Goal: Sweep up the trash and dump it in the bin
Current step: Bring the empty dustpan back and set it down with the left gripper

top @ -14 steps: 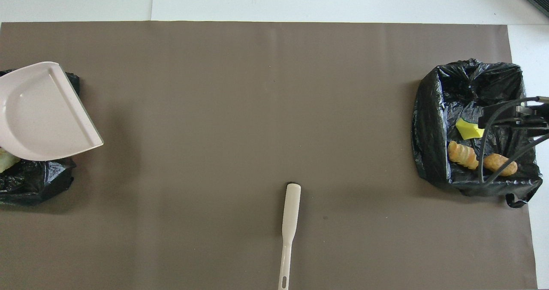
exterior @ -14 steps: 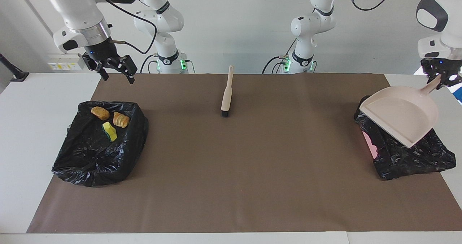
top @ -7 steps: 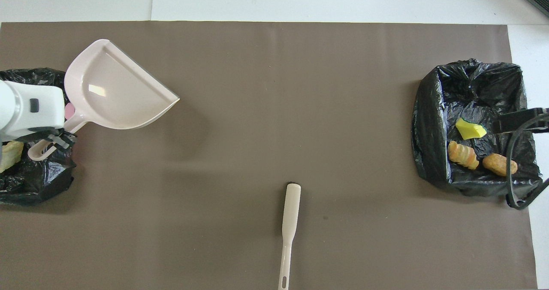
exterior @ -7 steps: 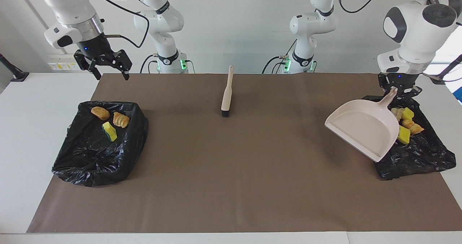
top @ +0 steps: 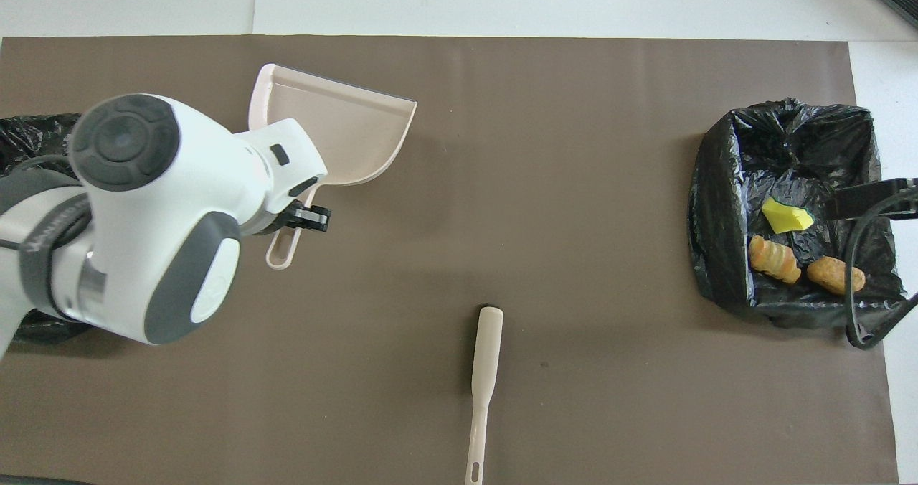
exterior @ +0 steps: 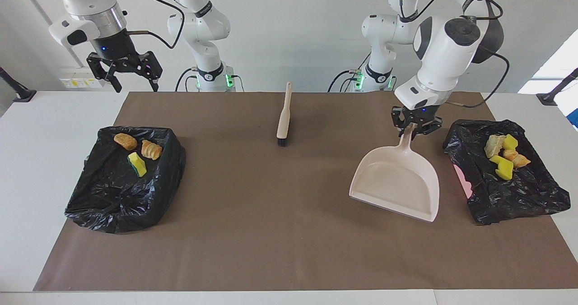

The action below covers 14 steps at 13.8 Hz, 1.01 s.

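My left gripper [exterior: 414,131] is shut on the handle of the pale pink dustpan [exterior: 397,183], which is empty and tilts low over the mat beside the bin [exterior: 519,196] at the left arm's end. Several pieces of trash [exterior: 502,154], yellow and tan, lie in that black-bagged bin. The other bin [exterior: 122,196], at the right arm's end, holds two tan lumps [exterior: 125,141] [exterior: 151,149] and a yellow sponge piece [exterior: 137,164]. My right gripper [exterior: 134,83] hangs open and empty, high over that bin. From overhead the left arm hides only part of the dustpan's [top: 344,130] handle.
A cream brush [exterior: 283,115] lies on the brown mat [exterior: 289,233] midway between the arms, handle toward the robots and bristles pointing away. White table [exterior: 40,115] borders the mat at both ends.
The left arm swung the dustpan off the bin at its end and lowered it over the mat, uncovering the trash there. The right gripper drew up and back a little.
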Each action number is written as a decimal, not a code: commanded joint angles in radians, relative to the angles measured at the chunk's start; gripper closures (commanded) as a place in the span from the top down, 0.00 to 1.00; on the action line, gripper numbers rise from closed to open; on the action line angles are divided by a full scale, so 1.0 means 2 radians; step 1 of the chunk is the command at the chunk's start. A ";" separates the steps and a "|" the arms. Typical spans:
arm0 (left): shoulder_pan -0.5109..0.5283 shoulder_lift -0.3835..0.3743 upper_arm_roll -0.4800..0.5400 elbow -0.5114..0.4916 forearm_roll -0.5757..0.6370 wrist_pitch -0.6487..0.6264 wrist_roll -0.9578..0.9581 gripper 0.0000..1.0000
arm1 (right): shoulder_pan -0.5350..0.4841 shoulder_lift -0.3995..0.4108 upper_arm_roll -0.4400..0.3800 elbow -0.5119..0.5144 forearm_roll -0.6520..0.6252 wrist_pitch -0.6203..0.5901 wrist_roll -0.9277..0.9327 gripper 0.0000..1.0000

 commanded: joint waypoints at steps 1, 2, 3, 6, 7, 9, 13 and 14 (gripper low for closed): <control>-0.059 0.079 0.012 0.073 -0.004 0.013 -0.090 0.00 | -0.002 -0.011 0.003 -0.013 -0.011 0.006 -0.016 1.00; -0.066 0.098 0.011 0.089 -0.004 0.013 -0.112 0.00 | -0.002 -0.011 0.003 -0.013 -0.011 0.006 -0.016 1.00; -0.085 0.117 0.012 0.105 -0.004 0.014 -0.141 0.00 | -0.002 -0.011 0.003 -0.013 -0.010 0.005 -0.016 1.00; -0.103 0.174 0.012 0.169 -0.004 0.021 -0.194 0.00 | -0.002 -0.011 0.003 -0.014 -0.010 0.005 -0.016 1.00; -0.112 0.190 0.012 0.184 -0.004 0.026 -0.209 0.00 | -0.002 -0.011 0.003 -0.014 -0.010 0.005 -0.016 1.00; -0.125 0.227 0.012 0.213 -0.003 0.029 -0.228 0.00 | -0.002 -0.011 0.003 -0.014 -0.010 0.005 -0.016 1.00; -0.129 0.247 0.011 0.210 -0.008 0.057 -0.232 0.00 | -0.001 -0.013 0.003 -0.017 -0.010 0.001 -0.012 1.00; -0.129 0.247 0.011 0.209 -0.008 0.058 -0.231 0.00 | -0.001 -0.014 0.003 -0.019 -0.010 0.001 -0.012 1.00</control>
